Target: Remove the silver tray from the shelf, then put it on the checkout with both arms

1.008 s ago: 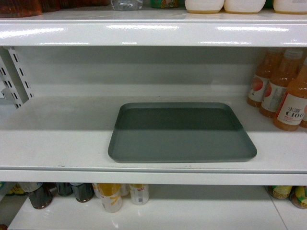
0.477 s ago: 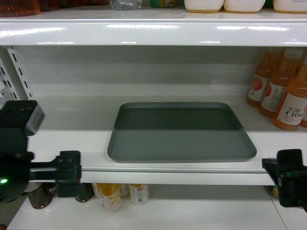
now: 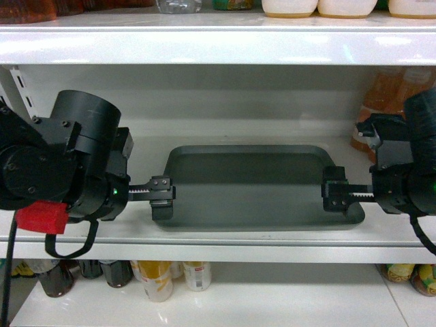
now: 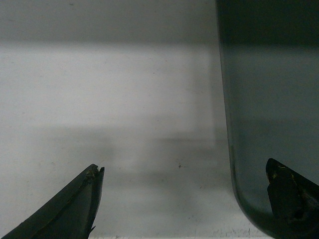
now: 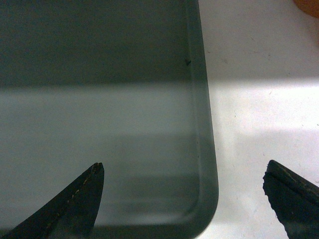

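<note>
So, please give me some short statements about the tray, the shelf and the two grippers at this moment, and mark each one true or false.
1. The silver tray lies flat on the shelf. True.
2. The left gripper is shut on the tray's rim. False: its fingers stand wide apart, one over the bare shelf and one over the tray's corner.
3. The right gripper straddles the tray's right edge, jaws open. True.
4. The tray is loaded with cans. False: nothing lies in it; the cans stand on the lower shelf.
5. Orange bottles stand to the right of the tray. True.
6. Both arms come at the tray from one side. False: one at each end.
</note>
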Controlling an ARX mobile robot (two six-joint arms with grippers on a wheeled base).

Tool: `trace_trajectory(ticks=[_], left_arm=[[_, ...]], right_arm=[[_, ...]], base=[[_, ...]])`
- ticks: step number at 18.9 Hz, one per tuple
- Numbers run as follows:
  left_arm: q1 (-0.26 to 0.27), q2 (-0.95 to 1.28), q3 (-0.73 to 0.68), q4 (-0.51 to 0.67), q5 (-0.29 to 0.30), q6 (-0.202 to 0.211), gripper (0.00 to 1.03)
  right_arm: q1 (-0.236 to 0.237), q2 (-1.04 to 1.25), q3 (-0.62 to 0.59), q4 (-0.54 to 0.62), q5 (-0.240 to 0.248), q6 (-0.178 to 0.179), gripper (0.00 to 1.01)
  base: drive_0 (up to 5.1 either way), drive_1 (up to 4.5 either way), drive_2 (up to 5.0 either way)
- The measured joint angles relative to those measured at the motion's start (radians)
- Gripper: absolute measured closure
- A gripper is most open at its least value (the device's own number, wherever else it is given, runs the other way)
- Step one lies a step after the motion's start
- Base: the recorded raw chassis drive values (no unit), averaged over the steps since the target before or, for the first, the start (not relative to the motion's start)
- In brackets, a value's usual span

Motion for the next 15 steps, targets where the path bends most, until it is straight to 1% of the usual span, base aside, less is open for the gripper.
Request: trace_trajectory(ticks=[1, 4, 5, 6, 8, 9, 10, 11, 12, 14, 15], left_arm=[[-0.002, 0.058, 0.09, -0.046, 0.014, 0.0, 0.05], [-0.001, 0.116, 0.182, -0.09, 0.011, 0.0, 0.05], [-0.002, 0.165, 0.251, -0.14, -0.005, 0.002, 0.05], [-0.002, 0.187, 0.306, -0.193, 0.002, -0.014, 0.05], [-0.002, 0.205, 0.33, -0.2, -0.009, -0.032, 0.05], [-0.002, 0.206, 0.338, -0.211, -0.008, -0.039, 0.05], [-0.002, 0.21, 0.348, -0.228, -0.006, -0.046, 0.05], [-0.004, 0.217, 0.366, -0.259, -0.008, -0.046, 0.1], [-0.006, 0.22, 0.377, -0.275, -0.008, -0.05, 0.17], [-0.008, 0.223, 0.389, -0.317, 0.0, -0.05, 0.37], [-0.009, 0.225, 0.396, -0.333, 0.001, -0.05, 0.42]], right_arm=[[0.0, 0.081, 0.119, -0.053, 0.027, -0.005, 0.03], [-0.006, 0.167, 0.26, -0.113, 0.056, -0.005, 0.03], [-0.026, 0.24, 0.381, -0.189, 0.063, -0.005, 0.03], [-0.042, 0.293, 0.46, -0.236, 0.071, -0.009, 0.03], [-0.053, 0.322, 0.504, -0.267, 0.07, -0.014, 0.04], [-0.054, 0.333, 0.521, -0.281, 0.062, -0.024, 0.12], [-0.058, 0.336, 0.528, -0.295, 0.047, -0.027, 0.19], [-0.058, 0.336, 0.537, -0.315, 0.029, -0.029, 0.27], [-0.058, 0.336, 0.54, -0.327, 0.019, -0.029, 0.34], [-0.057, 0.336, 0.541, -0.34, -0.007, -0.029, 0.54], [-0.057, 0.336, 0.541, -0.343, -0.012, -0.029, 0.6]], base=[[0.0, 0.0, 0.0], [0.0, 0.0, 0.0], [0.0, 0.0, 0.0], [0.0, 0.0, 0.0], [0.0, 0.0, 0.0], [0.0, 0.0, 0.0], [0.0, 0.0, 0.0], [0.0, 0.0, 0.0], [0.0, 0.0, 0.0], [0.0, 0.0, 0.0], [0.0, 0.0, 0.0]])
